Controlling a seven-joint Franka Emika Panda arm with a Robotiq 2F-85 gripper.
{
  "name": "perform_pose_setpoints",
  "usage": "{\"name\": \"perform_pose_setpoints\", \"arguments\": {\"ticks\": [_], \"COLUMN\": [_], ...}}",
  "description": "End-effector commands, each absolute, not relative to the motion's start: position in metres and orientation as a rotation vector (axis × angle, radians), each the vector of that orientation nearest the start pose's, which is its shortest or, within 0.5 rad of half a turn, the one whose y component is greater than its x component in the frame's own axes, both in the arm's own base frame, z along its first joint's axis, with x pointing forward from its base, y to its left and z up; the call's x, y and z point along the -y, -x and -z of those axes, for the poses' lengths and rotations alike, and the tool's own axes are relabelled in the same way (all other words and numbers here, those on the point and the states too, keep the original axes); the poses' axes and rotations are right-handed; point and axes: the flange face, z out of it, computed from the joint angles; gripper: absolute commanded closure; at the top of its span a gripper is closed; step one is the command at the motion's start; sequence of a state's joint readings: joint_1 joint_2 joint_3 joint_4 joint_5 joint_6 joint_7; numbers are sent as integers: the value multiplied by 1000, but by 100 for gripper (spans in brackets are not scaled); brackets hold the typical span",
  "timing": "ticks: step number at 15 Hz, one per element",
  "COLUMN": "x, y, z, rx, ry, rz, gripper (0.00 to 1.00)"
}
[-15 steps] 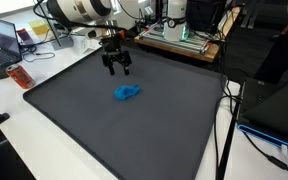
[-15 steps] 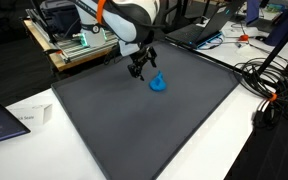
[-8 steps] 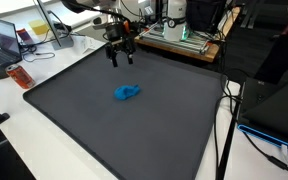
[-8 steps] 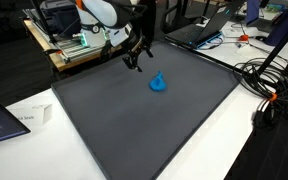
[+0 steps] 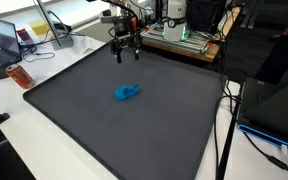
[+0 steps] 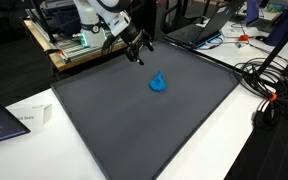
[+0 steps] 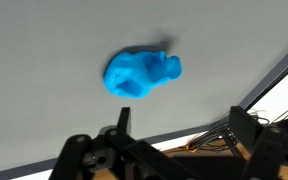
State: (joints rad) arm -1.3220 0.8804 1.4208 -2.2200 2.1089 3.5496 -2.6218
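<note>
1. The gripper (image 5: 124, 56) hangs in the air above the far edge of the dark grey surface (image 5: 134, 135), on the side where the robot's arm comes in; both exterior views show it there (image 6: 140, 57).
2. Its jaws stand wide apart and hold nothing. In the wrist view the gripper (image 7: 181, 128) shows along the bottom edge, with only the surface's edge, white tabletop and cables between its two dark fingers (image 7: 123, 118).
3. The small blue object (image 5: 127, 93) lies flat on the surface, in the half nearer the robot and away from every edge. It is a crumpled, rounded lump; its material cannot be told.
4. The gripper and the blue object (image 6: 158, 83) are well apart and do not touch. In the wrist view the blue object (image 7: 141, 75) sits above the fingers, a little left of centre.
5. Off the surface, a laptop (image 5: 6, 40) and a small red object (image 5: 20, 76) rest on the white tabletop beside one edge, and cables (image 6: 274, 90) trail past another edge.
</note>
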Motion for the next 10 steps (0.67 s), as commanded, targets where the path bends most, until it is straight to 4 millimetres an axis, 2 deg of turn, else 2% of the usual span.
{"name": "perform_pose_setpoints", "arguments": {"ticks": [1, 5, 10], "x": [41, 34, 9], "y": [-441, -436, -420], "z": [-253, -264, -271], "rx": [230, 225, 249], "ry": [2705, 2759, 2839], "rz": [826, 888, 897], "gripper": [0, 0, 0]}}
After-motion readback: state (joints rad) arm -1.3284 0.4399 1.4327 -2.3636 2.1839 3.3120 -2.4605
